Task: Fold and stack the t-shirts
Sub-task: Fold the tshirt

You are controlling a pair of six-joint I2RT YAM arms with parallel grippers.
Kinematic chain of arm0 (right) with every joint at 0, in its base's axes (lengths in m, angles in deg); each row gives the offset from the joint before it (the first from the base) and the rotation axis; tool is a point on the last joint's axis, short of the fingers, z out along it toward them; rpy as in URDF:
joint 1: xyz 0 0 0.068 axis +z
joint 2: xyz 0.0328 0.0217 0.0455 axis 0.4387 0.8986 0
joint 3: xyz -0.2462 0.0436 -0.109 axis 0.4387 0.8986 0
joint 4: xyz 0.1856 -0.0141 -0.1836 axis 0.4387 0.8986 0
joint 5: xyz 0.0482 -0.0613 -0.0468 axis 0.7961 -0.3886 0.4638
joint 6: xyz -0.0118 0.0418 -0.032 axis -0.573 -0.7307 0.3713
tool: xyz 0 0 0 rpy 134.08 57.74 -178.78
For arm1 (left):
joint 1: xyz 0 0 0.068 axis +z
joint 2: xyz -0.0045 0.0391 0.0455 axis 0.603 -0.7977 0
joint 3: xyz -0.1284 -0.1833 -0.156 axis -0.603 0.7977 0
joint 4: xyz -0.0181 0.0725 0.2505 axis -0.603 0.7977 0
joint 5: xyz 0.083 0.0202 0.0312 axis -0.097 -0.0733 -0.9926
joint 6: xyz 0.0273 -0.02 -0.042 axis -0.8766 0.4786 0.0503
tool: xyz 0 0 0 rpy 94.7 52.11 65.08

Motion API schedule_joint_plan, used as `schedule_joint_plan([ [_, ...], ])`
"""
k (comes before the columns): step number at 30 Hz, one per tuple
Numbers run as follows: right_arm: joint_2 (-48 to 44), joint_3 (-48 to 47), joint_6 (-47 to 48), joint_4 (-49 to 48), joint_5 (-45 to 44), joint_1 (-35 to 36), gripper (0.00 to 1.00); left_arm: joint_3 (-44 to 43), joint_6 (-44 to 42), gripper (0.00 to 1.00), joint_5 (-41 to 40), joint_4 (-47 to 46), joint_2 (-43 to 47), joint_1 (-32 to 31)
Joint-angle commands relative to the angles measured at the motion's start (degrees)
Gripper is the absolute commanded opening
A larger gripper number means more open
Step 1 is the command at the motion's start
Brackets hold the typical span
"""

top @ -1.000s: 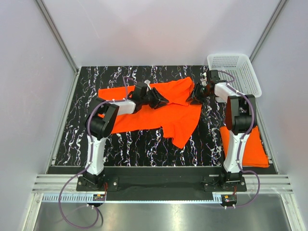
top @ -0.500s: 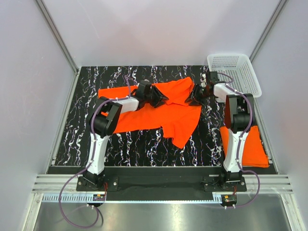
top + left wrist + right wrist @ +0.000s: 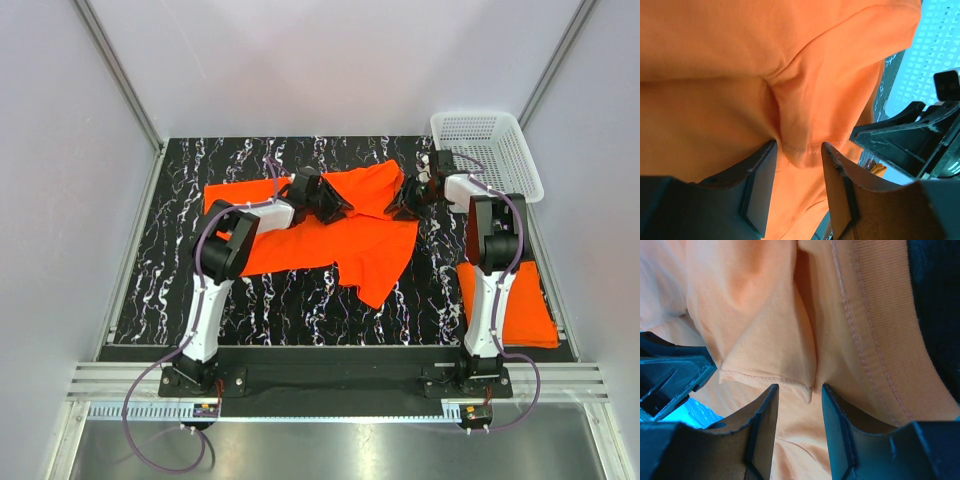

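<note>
— So, where's the shirt (image 3: 300, 240)?

— Lying across the middle of the table (image 3: 160, 290), the black top with white veins like marble. The cloth is bright orange, thin and soft, with no print. It's mostly flat, rumpled along its far edge, and one flap juts toward the near side.

— And the arms?

— Both reach to that far edge. The left fingers (image 3: 333, 205) are parted around a bunch of cloth. From the left wrist you can see creases running down into a pucker between the two dark pads. The right fingers (image 3: 405, 200) are just beside them at the shirt's right end, parted around a folded corner. Its stitched hem (image 3: 765, 377) sits right between them.

— Anything else up close?

— A ribbed band (image 3: 885, 315) with a double row of stitching curves along the right of that view.

— Is there a second shirt?

— Yes, a folded shirt (image 3: 530, 310), a flat orange rectangle near the table's right edge, beside the right arm and partly hidden by it.

— And that white thing?

— A mesh basket (image 3: 490, 150) of white plastic, rectangular with rounded corners, in the far right corner.
</note>
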Motion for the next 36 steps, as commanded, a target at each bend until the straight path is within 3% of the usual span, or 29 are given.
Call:
schedule_joint_plan([
  [1, 0.7, -1.4, -0.4, -1.8, 2.2, -0.2, 0.47, -3.7, -0.7, 0.44, -0.2, -0.8, -1.6, -0.1],
  [5, 1.1, -1.7, -1.0, -2.2, 2.7, -0.2, 0.45, -4.9, -0.8, 0.35, 0.9, -0.6, -2.0, -0.1],
  [9, 1.5, -2.7, -1.9, -3.0, 3.6, -0.3, 0.38, -6.4, -2.8, 0.24, 1.1, 2.1, -1.3, 0.1],
  [12, 1.8, -4.2, -3.3, -3.0, 4.2, -0.3, 0.17, -8.3, -5.1, 0.18, 1.6, 5.2, -0.7, 0.0],
  [13, 1.5, -4.3, -4.2, -2.9, 3.8, -0.3, 0.01, -8.8, -5.6, 0.16, 1.7, 6.7, -0.5, 0.1],
  [23, -7.3, 1.2, -9.9, -2.2, 3.1, -1.6, 0.00, -12.7, -8.1, 0.06, 6.6, 17.0, 0.8, 1.2],
  [31, -8.4, 0.6, -14.8, -1.4, 6.4, -3.1, 0.00, -11.4, -6.5, 0.08, 10.3, 18.3, 1.5, 2.7],
  [36, -7.1, -0.8, -16.0, -1.2, 7.4, -3.3, 0.00, -13.2, -8.7, 0.32, 11.1, 19.1, 1.7, 3.1],
])
